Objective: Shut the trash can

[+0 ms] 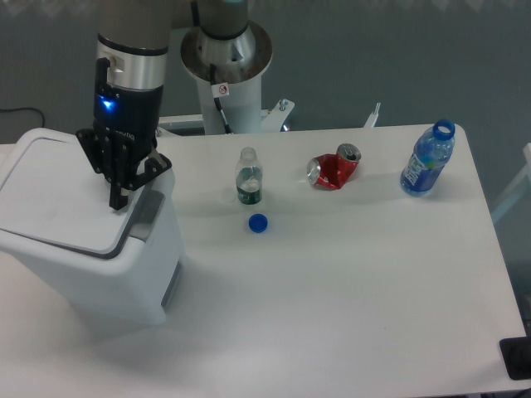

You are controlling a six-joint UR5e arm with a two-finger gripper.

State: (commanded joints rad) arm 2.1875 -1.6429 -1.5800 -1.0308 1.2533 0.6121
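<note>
Camera view: white trash can (91,257) at table's (348,298) left edge, flat lid (62,195) lying almost shut, grey latch side facing right. Gripper (119,201) points down — black fingers pressed together, tips at lid's right edge, holding nothing. On table: small clear bottle (249,177) upright, blue cap (258,222) just beside it, crushed red can (333,168), capped blue bottle (427,158) far right.
</note>
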